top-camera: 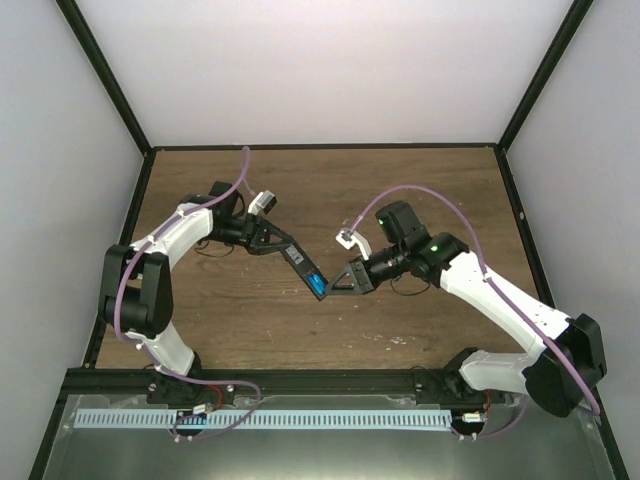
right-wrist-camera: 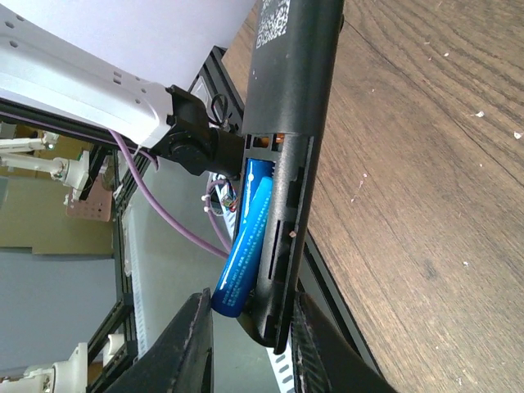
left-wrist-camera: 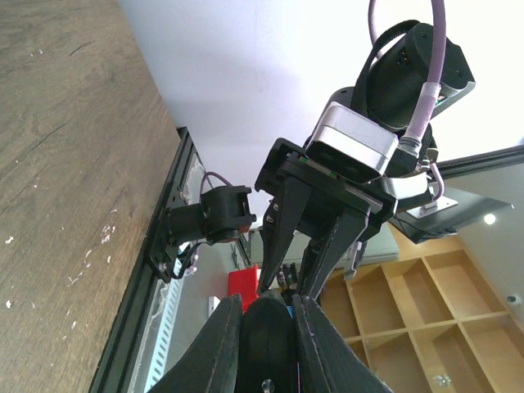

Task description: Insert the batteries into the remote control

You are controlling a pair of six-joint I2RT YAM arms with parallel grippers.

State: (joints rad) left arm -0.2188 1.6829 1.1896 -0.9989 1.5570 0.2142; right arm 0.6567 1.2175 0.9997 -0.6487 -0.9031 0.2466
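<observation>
Blue batteries (right-wrist-camera: 244, 246) sit in the remote control (right-wrist-camera: 295, 74) bay, one end jutting out between the right gripper (right-wrist-camera: 250, 315) jaws; whether these pinch cannot be told. Left gripper (left-wrist-camera: 266, 309) clenches the remote. The jutting cell probably wants a square, gentle push.

Mid-table: the left gripper (top-camera: 288, 248) and right gripper (top-camera: 338, 283) meet at the remote control (top-camera: 303, 265), raised off the table (top-camera: 400, 190). With both arms they bar the middle from side to side. Bare wood lies open beyond them and before the near rail (top-camera: 330, 375). The right fingers (right-wrist-camera: 190, 348) flank the remote's end and the batteries (right-wrist-camera: 244, 250), seemingly with no spare gap
</observation>
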